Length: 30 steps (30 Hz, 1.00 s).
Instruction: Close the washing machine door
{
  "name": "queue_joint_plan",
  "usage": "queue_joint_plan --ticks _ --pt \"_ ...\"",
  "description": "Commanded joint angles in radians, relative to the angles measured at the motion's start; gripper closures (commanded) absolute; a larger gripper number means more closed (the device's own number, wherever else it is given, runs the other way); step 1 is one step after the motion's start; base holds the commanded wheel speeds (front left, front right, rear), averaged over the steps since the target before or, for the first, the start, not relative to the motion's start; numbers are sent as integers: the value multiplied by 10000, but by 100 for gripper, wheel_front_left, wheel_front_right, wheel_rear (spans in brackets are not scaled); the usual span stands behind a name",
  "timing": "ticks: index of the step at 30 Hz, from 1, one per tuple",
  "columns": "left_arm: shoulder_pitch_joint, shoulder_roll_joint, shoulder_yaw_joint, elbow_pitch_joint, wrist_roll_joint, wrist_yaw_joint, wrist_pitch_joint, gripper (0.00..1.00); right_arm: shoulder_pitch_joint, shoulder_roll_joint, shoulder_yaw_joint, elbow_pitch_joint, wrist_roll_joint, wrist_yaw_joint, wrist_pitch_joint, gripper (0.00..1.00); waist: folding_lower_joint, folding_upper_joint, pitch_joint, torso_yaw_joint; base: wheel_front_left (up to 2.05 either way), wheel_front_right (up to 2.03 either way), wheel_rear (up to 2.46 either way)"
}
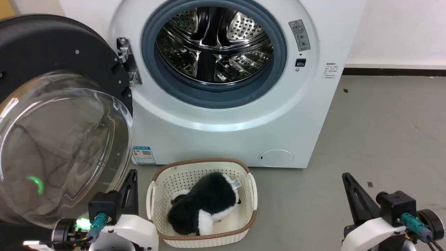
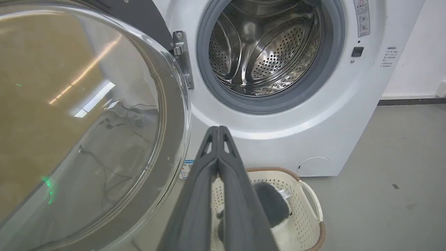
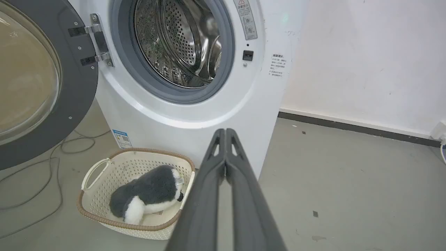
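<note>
Both pairs of jaws are seen clenched flat, finger against finger, with nothing held. The left gripper [image 2: 218,129] and the right gripper [image 3: 225,131] are each aimed at the lower front of the washing machine [image 1: 216,132].

One washing machine is counted. One washing machine door [image 1: 52,45] is swung wide open to my left and is carried on one hinge [image 1: 127,59] beside the drum opening [image 1: 212,45]. The door is judged rigid and fairly heavy, and it is expected to turn freely until the latch is met. Its black ring looks glossy and its glass bowl [image 1: 59,139] looks slick and breakable, so a pinch is not advised. A flat push is better placed on the ring's outer face, at the edge farthest from the machine, where leverage is greatest.

One cream basket [image 1: 202,162] is set on the floor just in front of the machine, and one black-and-white plush toy [image 1: 205,205] lies inside it. One blue sticker [image 1: 143,155] and one round cap [image 1: 276,157] are counted low on the machine's front.
</note>
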State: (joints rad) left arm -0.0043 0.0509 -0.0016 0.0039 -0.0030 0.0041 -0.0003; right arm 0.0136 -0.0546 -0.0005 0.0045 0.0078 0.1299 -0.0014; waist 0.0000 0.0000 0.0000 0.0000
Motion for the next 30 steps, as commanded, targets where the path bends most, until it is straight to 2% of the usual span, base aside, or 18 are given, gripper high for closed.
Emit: queue_joint_plan --ticks 1,28,29,30 --pt "43 -7 16 -39 30 -41 3 100 -136 43 5 -45 -78 8 14 100 0 0 0 0 0 0 0" --pt "0 -2 -4 4 -1 8 -5 100 3 0 -5 3 10 0 -5 100 0 0 1 0 0 0 0" --pt "0 -2 -5 10 -2 11 -6 0 6 0 -2 8 11 0 -6 0 0 0 1 0 0 0 0" --pt "0 -2 -9 11 -1 11 -5 0 6 0 -2 9 11 0 -5 0 0 0 2 0 0 0 0"
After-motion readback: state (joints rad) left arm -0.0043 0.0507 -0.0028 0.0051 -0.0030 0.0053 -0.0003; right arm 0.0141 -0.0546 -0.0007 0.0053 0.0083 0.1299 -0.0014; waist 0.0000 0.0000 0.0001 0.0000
